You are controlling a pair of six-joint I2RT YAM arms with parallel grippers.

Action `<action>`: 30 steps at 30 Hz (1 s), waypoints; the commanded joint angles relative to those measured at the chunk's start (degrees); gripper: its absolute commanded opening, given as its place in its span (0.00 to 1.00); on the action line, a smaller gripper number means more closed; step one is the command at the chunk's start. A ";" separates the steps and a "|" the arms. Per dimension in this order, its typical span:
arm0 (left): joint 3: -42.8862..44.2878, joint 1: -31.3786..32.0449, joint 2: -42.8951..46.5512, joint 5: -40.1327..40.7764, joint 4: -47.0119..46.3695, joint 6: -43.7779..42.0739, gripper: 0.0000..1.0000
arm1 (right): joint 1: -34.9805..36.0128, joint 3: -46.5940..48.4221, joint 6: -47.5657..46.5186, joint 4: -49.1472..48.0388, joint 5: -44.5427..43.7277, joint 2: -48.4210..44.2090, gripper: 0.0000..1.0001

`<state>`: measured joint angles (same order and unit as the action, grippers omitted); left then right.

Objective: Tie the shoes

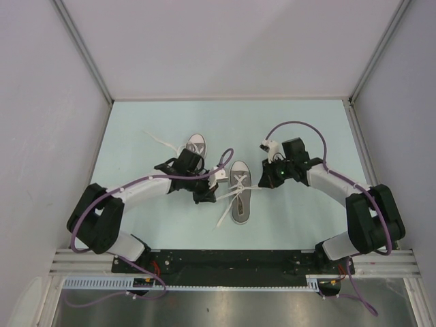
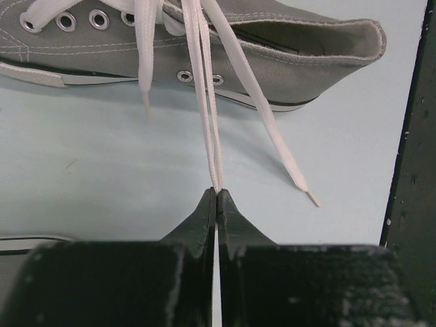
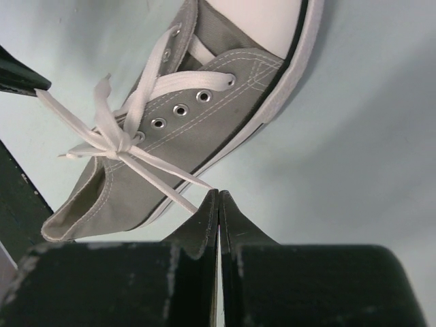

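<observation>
Two grey sneakers lie on the pale table. The right shoe (image 1: 240,204) lies between my grippers, toe pointing away; it shows in the left wrist view (image 2: 272,48) and the right wrist view (image 3: 204,116). Its white laces cross in a knot (image 3: 117,142) over the tongue. My left gripper (image 2: 216,192) is shut on a doubled lace strand (image 2: 208,109), just left of the shoe (image 1: 216,185). My right gripper (image 3: 218,193) is shut on two lace strands (image 3: 163,178), to the right of the shoe (image 1: 263,182). The left shoe (image 1: 196,144) lies partly under my left arm.
A loose lace end (image 1: 223,216) trails toward the near edge and another (image 2: 289,163) lies on the table. The left shoe's lace (image 1: 157,139) spreads to the far left. White walls (image 1: 218,48) enclose the table on three sides.
</observation>
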<state>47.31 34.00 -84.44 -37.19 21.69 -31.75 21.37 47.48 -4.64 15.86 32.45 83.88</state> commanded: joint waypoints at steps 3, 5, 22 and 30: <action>-0.55 0.10 2.35 1.68 -0.51 -3.85 0.00 | -2.38 1.12 -1.60 -1.00 -3.53 -1.17 0.00; -0.20 -0.16 2.70 2.21 -0.95 -4.46 0.00 | -2.99 1.03 -1.33 -1.35 -3.79 -1.17 0.00; -0.29 -4.82 1.92 2.83 -0.51 -4.03 0.00 | -4.75 1.12 -0.37 -3.90 -6.08 -0.20 0.00; 0.85 -5.17 1.21 2.12 -1.39 -2.98 0.00 | -3.18 1.21 -0.54 -5.66 -7.30 -0.82 0.00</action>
<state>47.20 29.82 -83.94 -35.11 19.73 -34.50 17.89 47.48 -4.25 12.43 30.30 83.88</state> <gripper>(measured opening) 0.006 0.009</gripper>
